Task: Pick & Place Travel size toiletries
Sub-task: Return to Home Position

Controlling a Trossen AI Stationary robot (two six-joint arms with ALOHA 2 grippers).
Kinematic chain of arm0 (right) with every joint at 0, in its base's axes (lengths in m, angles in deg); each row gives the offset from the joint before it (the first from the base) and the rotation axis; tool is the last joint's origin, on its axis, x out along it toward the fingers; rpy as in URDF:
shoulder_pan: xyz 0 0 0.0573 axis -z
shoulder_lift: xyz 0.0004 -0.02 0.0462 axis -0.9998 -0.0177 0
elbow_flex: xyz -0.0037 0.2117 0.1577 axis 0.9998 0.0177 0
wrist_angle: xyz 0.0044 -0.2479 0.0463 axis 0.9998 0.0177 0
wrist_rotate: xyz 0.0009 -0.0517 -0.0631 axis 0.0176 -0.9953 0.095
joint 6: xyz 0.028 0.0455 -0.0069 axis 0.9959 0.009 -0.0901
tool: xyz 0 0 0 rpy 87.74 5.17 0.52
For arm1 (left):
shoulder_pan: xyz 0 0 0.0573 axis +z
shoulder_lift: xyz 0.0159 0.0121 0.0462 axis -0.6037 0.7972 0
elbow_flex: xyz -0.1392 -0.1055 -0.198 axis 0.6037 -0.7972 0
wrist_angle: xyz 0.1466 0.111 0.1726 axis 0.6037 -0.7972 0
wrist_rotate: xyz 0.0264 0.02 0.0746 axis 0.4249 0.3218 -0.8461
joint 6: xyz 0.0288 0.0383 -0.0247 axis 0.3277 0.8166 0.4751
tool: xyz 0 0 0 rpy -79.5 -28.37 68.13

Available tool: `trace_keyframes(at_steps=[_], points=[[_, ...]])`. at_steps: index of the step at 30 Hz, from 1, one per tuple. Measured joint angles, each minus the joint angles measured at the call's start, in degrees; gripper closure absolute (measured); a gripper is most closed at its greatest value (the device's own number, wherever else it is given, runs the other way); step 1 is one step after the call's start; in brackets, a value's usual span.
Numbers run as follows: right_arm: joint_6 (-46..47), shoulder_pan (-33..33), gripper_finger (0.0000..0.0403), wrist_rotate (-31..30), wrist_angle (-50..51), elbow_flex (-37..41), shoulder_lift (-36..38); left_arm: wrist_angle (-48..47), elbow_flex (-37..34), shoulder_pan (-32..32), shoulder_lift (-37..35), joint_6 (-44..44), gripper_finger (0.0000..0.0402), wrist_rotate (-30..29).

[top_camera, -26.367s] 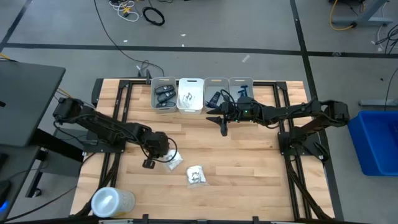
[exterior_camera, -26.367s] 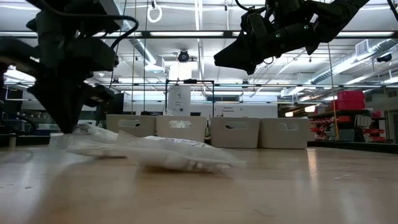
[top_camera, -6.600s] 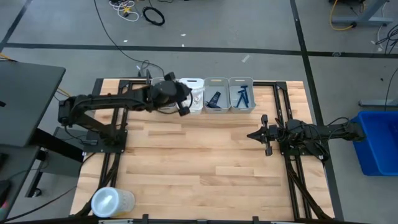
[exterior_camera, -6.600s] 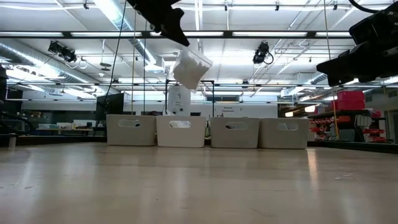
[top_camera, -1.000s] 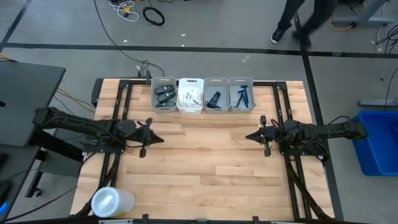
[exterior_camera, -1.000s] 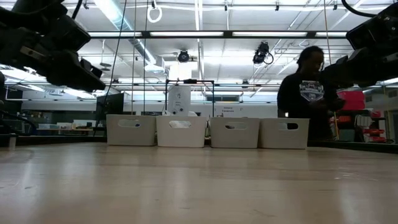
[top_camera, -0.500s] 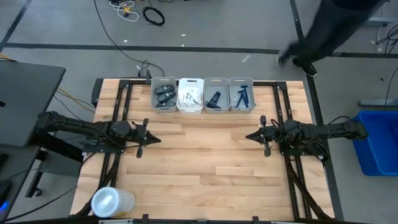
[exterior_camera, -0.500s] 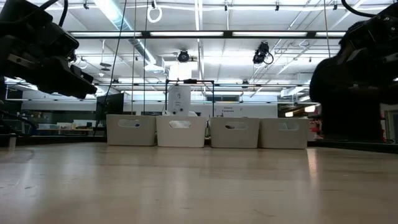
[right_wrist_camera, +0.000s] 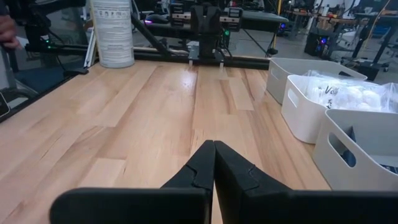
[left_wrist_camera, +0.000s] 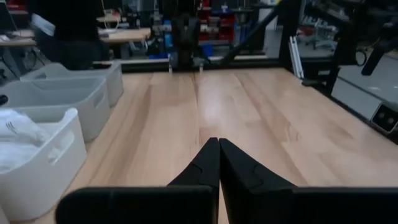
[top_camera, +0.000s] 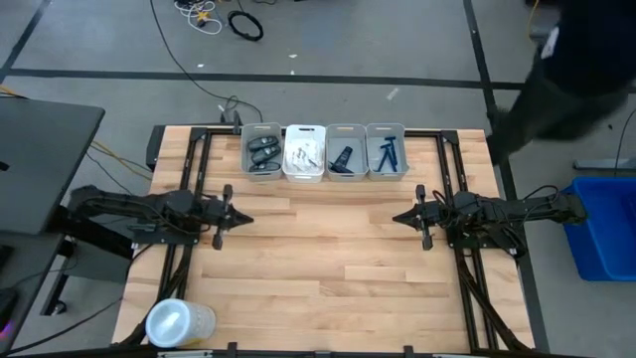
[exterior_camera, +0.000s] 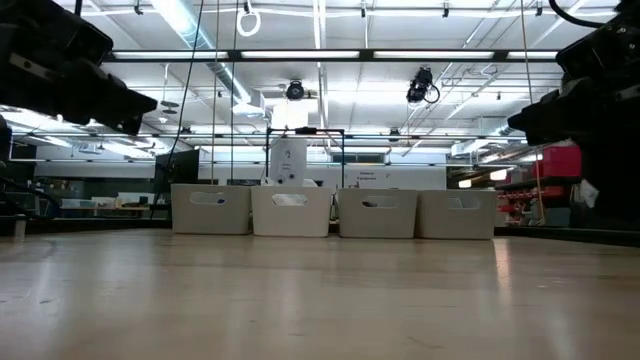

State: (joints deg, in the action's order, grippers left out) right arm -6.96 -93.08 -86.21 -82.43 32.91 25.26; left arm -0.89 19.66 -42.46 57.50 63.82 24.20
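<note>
I am drawing the left end effector (top_camera: 241, 218), fingers pinched shut and empty, back from the bins (top_camera: 345, 126) to mirror the right end effector (top_camera: 401, 217), likewise closed, and with the toiletries (top_camera: 304, 154) sitting in those bins at the worktop's (top_camera: 328, 264) far edge, I am judging the sorting finished.

You look past the right gripper (right_wrist_camera: 213, 147), whose two dark fingers (right_wrist_camera: 196, 165) lie pressed together, tip to tip, above the bare wooden table (right_wrist_camera: 137, 118). Along one side three bins stand in a row. The nearest grey bin (right_wrist_camera: 357, 174) has something dark blue in it. Next is a white bin (right_wrist_camera: 305, 118) heaped with white packets (right_wrist_camera: 348, 93) bearing dark print, then a farther grey bin (right_wrist_camera: 275, 81). Across the table the left arm (right_wrist_camera: 205, 22) faces you. A white cylinder (right_wrist_camera: 113, 34) with a printed label stands upright near the far edge.
</note>
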Motion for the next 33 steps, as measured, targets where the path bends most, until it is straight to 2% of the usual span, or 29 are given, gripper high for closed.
trace_keyframes(at_steps=[10,15,24,33], points=[[0.0,0.0,0.0389,0.0,0.0,0.0,0.0,-0.1,0.0,0.0,-6.0,-0.6,0.039,-0.1],[0.0,0.0,0.0389,0.0,0.0,0.0,0.0,-0.2,0.0,0.0,-8.9,2.1,0.0394,-0.1],[0.0,0.0,0.0389,0.0,0.0,0.0,0.0,-0.3,-0.1,0.0,-8.9,0.7,0.0373,1.1],[0.0,0.0,0.0389,0.0,0.0,0.0,0.0,-0.2,-0.1,0.0,-8.6,4.7,0.0371,1.2]])
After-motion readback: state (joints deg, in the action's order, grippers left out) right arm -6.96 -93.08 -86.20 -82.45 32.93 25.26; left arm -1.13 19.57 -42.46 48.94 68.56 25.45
